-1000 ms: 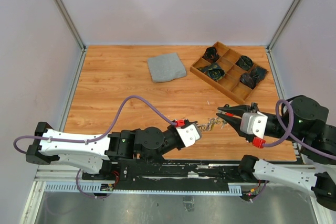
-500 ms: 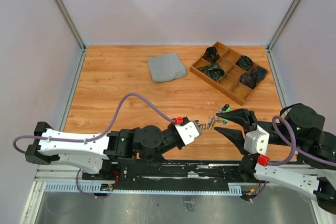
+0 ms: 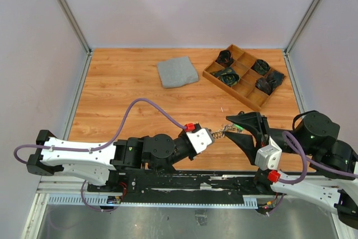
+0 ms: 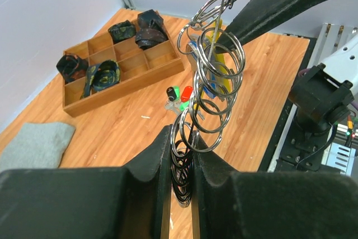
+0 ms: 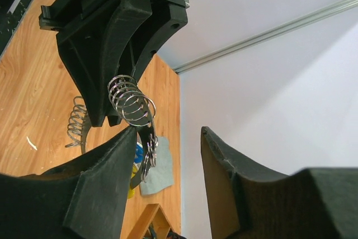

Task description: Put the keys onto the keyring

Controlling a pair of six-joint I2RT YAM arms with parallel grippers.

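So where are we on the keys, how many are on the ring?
Done, it seems: the yellow key and blue key hang among the keyring loops. In hand: the left gripper is clamped on the keyring, holding it upright. The right gripper is open beside it and empty. Left: the green key and red key lie loose on the table.

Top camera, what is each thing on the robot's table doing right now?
left gripper: shut on the keyring.
right gripper: open, by the keyring's far end.
keyring: clamped, sticking out.
keys: green and red ones lying on the table.
grey cloth: folded, flat.
wooden tray: holding dark bundles.
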